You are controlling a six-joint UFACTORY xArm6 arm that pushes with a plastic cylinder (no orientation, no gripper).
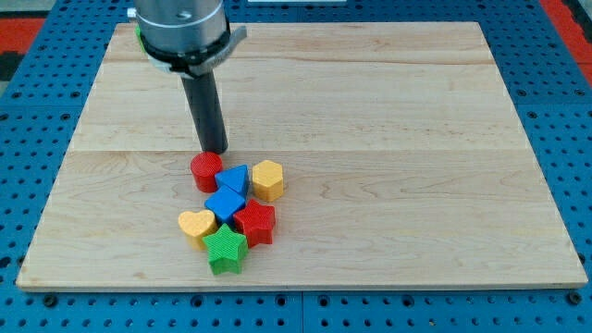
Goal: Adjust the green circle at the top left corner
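Note:
The green circle [139,38] lies at the top left corner of the wooden board [388,111]; only a thin green sliver shows beside the arm's housing, which hides the rest. My tip [214,150] rests on the board well below it, just above the red circle [205,171] and close to touching it.
Below the tip is a tight cluster: a blue triangle [235,178], a yellow hexagon [267,179], a blue block [225,203], a yellow heart [197,225], a red star [255,222] and a green star [225,251]. A blue pegboard [555,55] surrounds the board.

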